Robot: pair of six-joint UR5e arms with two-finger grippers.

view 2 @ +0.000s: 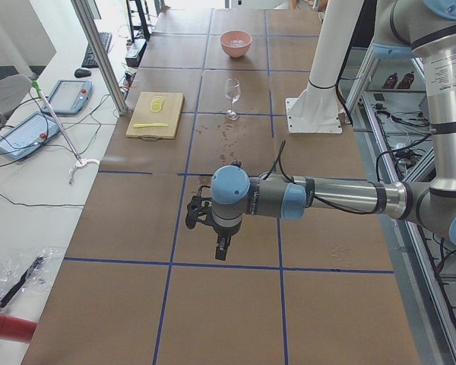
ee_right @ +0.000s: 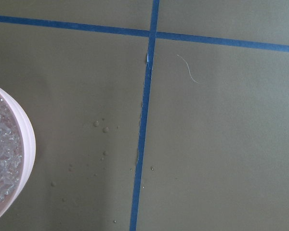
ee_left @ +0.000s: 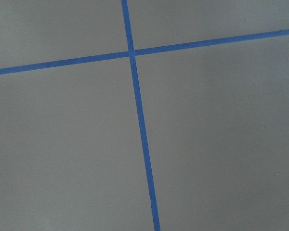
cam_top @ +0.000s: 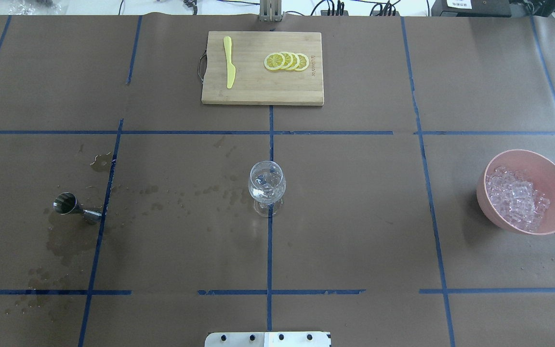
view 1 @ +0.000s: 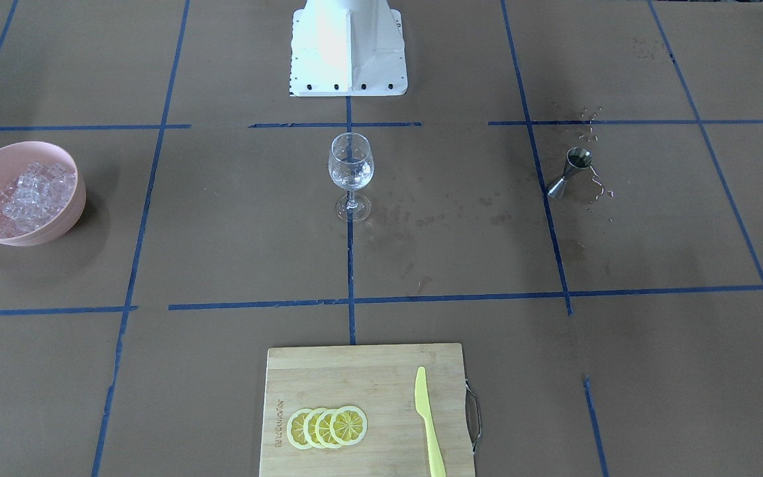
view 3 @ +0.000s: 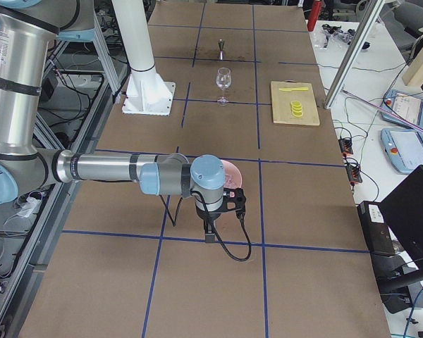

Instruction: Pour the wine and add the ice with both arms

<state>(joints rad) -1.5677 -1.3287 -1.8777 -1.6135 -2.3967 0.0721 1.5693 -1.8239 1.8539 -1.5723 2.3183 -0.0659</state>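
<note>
With the wine glass (cam_top: 267, 188) as the dial's centre in the overhead view, a steel jigger (cam_top: 72, 207) stands at 9 o'clock, well apart from the glass and among wet stains (cam_top: 65, 246). At 12 o'clock lies a bamboo cutting board (cam_top: 263, 94) bearing a yellow knife (cam_top: 229, 62) and overlapping lemon slices (cam_top: 287, 61). The white base (cam_top: 268, 339) sits at 6 o'clock. Far out at 3 o'clock a pink bowl (cam_top: 554, 185) holds the ice (cam_top: 516, 200) — a heap of small clear cubes.

The left arm (view 2: 334, 199) reaches over the table's left end, its left gripper (view 2: 205, 220) above a crossing of blue tape (ee_left: 135, 96). The right arm (view 3: 106, 169) reaches over the right end with the right gripper (view 3: 229, 203) near the bowl; droplets (ee_right: 105, 130) dot the paper there. Both grippers show only from the side — whether their jaws stand apart, I cannot tell.

Brown paper (view 1: 236, 218) covers the table. Tablets (view 2: 64, 95) and cables lie on the bench beyond the board. The board lies close to the far edge, and bare paper stretches between glass and bowl.
</note>
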